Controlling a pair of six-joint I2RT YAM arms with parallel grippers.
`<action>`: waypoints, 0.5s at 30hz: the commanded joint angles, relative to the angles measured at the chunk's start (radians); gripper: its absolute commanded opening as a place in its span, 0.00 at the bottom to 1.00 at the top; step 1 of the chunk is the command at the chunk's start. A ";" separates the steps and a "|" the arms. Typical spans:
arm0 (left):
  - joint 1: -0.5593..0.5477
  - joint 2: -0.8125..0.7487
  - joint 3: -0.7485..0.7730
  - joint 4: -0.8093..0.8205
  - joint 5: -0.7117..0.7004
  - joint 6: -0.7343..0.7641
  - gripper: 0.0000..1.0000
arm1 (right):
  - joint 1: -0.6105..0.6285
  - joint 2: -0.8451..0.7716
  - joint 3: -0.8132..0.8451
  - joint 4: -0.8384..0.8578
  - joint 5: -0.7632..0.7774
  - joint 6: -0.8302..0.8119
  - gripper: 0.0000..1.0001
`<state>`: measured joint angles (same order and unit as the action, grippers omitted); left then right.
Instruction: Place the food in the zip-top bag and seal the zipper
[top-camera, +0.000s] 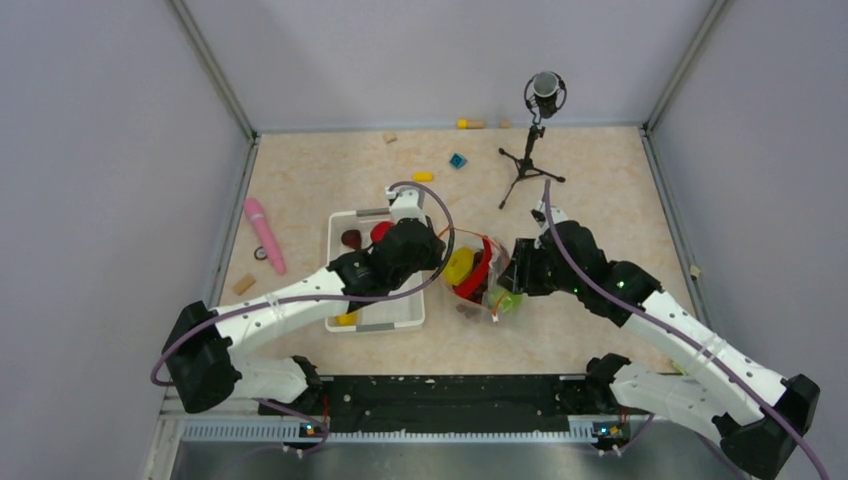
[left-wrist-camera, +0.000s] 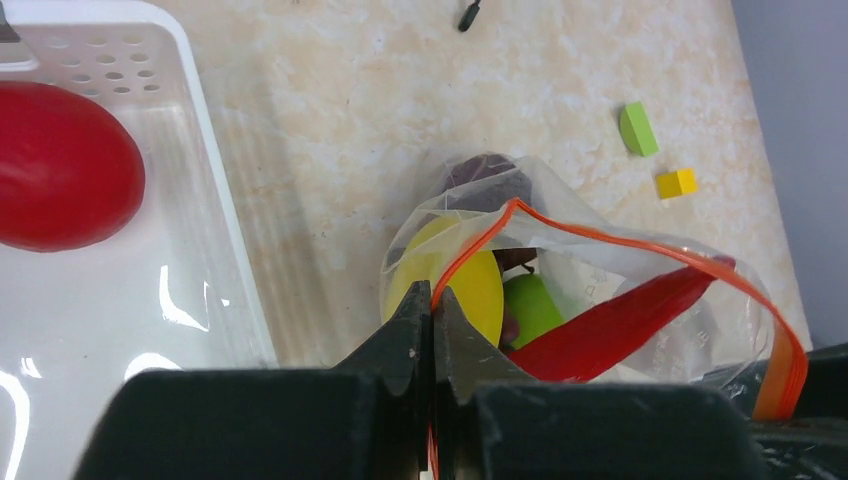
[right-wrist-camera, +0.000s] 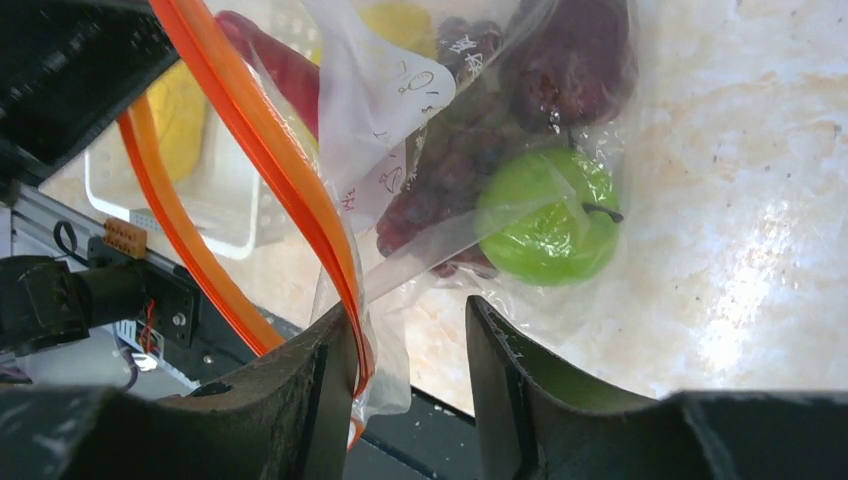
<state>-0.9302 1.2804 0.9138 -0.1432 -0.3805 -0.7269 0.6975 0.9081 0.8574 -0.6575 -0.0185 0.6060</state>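
A white basket (top-camera: 345, 215) is seen left of centre on the marbled table (top-camera: 600, 180). Off to its left a pink stick (top-camera: 265, 235) is laid lengthways, and a wooden block (top-camera: 243, 285) is found nearer the wall. Further back, a microphone (top-camera: 545, 92) is held upright on a black tripod (top-camera: 528, 165). A yellow block (top-camera: 423, 177) and a teal block (top-camera: 457, 160) are scattered just left of the tripod. An orange peg (top-camera: 470, 124) is parked against the far wall. From the left wrist, a lime-green block (left-wrist-camera: 638, 129) and a small yellow cube (left-wrist-camera: 677, 183) are picked out close together, not touching.
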 joint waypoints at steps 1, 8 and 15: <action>-0.002 -0.025 0.089 -0.024 -0.069 -0.070 0.00 | 0.054 -0.033 -0.032 -0.018 0.065 0.059 0.43; -0.002 -0.012 0.149 -0.067 -0.114 -0.109 0.00 | 0.174 -0.011 -0.057 0.024 0.108 0.122 0.42; -0.003 -0.001 0.198 -0.130 -0.195 -0.141 0.00 | 0.239 -0.005 -0.061 0.050 0.157 0.174 0.41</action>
<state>-0.9310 1.2839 1.0500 -0.2775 -0.4934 -0.8360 0.9028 0.8970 0.8036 -0.6430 0.0956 0.7422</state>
